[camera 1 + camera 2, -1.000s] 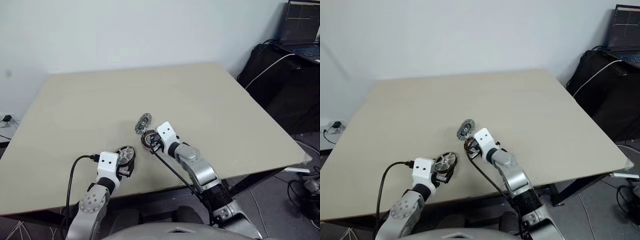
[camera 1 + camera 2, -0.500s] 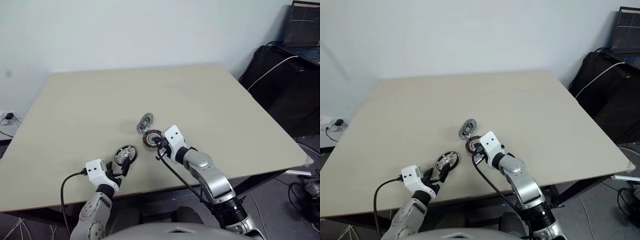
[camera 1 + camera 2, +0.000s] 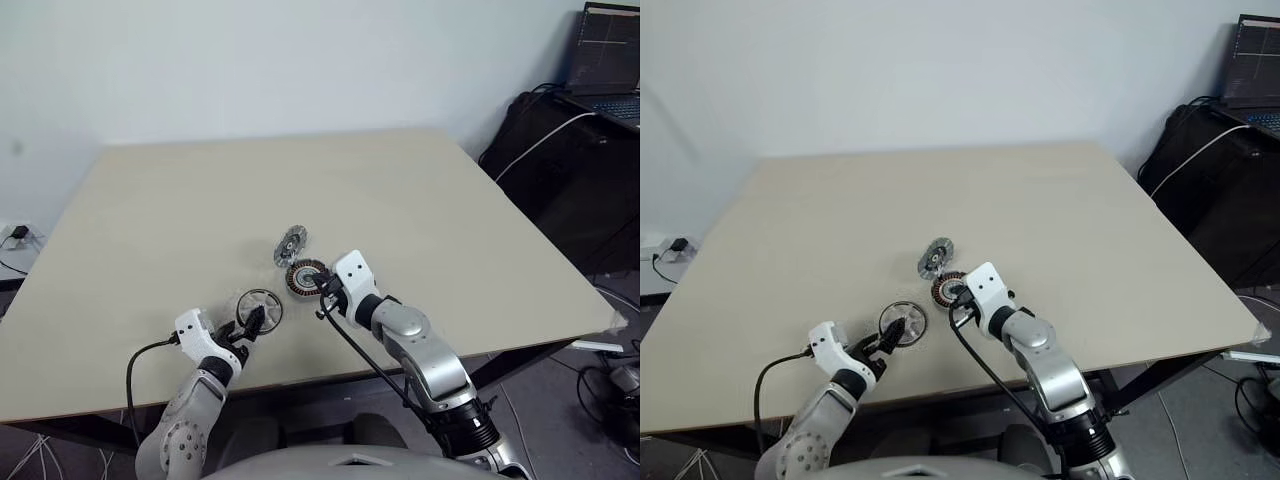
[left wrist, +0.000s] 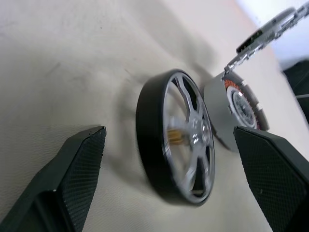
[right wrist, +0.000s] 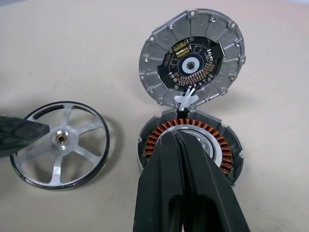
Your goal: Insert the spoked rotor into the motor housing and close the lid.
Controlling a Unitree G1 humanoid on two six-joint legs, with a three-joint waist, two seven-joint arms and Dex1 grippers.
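The spoked rotor [image 3: 260, 303] lies flat on the table, dark rim and silvery spokes up. My left gripper [image 4: 169, 140] is open, and the rotor [image 4: 176, 162] sits between its two fingers with a gap on each side. To the rotor's right is the motor housing [image 5: 224, 154], its copper windings showing. My right gripper [image 5: 179, 134] is shut, with its tips over the housing's silver centre. The lid [image 5: 192, 63] stands tilted open just behind the housing, circuit board facing me, joined to it by short white wires.
The beige table [image 3: 200, 190] is wide, and its near edge runs just below both grippers. A black cable [image 3: 135, 375] hangs from my left wrist. Off the table at the far right are a laptop [image 3: 610, 60] and a black bag [image 3: 560, 150].
My left wrist has rolled and sunk a little. The rotor, earlier tilted up at the left gripper, now lies flat on the table. The right gripper stays shut at the housing.
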